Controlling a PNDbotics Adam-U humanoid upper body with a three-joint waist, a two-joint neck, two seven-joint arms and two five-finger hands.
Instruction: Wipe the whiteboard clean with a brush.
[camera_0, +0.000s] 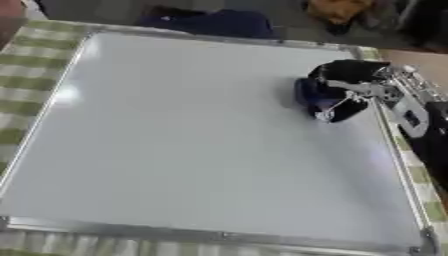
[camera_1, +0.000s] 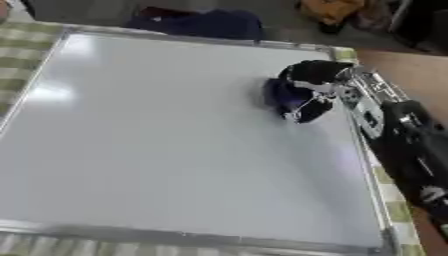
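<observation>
Now | right hand (camera_0: 350, 87) fingers clasp blue brush (camera_0: 317, 97) on whiteboard (camera_0: 192, 145), near table's far right corner | board looks clean; wiping seems nearly done | left hand unseen.

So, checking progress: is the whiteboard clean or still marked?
Clean, as far as shows: the whiteboard shows no marks; the right hand hides a patch.

One whiteboard (camera_0: 192, 140), one brush (camera_0: 317, 97)
</observation>
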